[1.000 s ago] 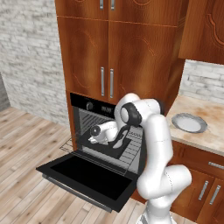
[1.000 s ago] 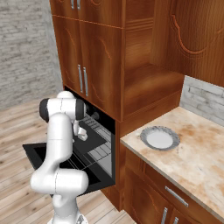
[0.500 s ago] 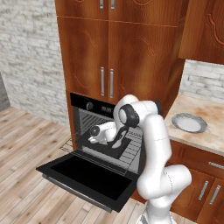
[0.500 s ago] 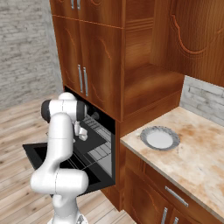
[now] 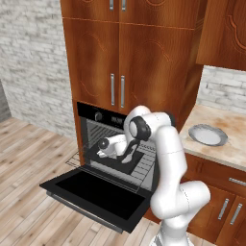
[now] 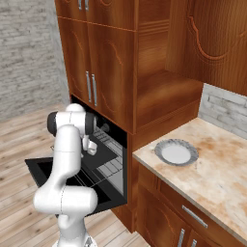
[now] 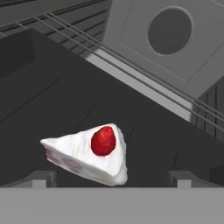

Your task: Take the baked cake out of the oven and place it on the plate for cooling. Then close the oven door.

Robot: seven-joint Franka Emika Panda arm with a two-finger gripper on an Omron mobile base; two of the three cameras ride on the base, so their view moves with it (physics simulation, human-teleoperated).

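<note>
A wood-panelled kitchen with brick walls. The oven [image 5: 115,144] sits in the tall cabinet, its door [image 5: 96,194] folded down flat. The arm reaches inside, and the claw [image 7: 111,178] hangs just above the cake [image 7: 89,152], fingers [image 7: 41,178] spread wide, one each side, gripping nothing. The cake lies on the dark tray [image 7: 52,100] inside the oven. The plate [image 6: 176,152] rests on the desk [image 6: 217,178] right of the oven.

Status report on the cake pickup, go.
Gripper open, inside the oven, nothing held. Cake on the dark tray, between the fingertips. Oven door down, plate bare. No obstruction seen.
</note>
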